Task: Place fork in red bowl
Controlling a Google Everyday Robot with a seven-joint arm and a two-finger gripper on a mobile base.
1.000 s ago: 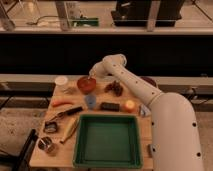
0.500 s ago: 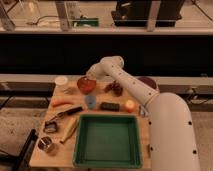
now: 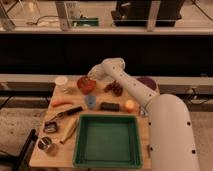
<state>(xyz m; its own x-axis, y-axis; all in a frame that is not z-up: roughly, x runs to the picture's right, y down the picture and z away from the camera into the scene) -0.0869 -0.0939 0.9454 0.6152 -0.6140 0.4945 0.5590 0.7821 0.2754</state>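
The red bowl (image 3: 85,85) stands at the back left of the wooden table (image 3: 142,131); it is small, round and orange-red. My gripper (image 3: 91,78) hangs right over the bowl's back right rim, at the end of the white arm (image 3: 129,85) that reaches in from the right. I cannot make out the fork, either at the gripper or in the bowl. The purple bowl (image 3: 147,83) sits at the back right, partly behind the arm.
A white cup (image 3: 61,80) stands left of the red bowl. Grapes (image 3: 114,88), a blue cup (image 3: 90,101), a black block (image 3: 109,106) and an orange (image 3: 130,105) lie mid-table. A carrot (image 3: 62,103), knife (image 3: 67,113), banana (image 3: 70,130) and metal cups (image 3: 46,145) lie at the left. A green tray (image 3: 107,140) fills the front.
The arm's wrist has shifted slightly above the red bowl; the gripper stays over the bowl. Nothing on the table has moved.
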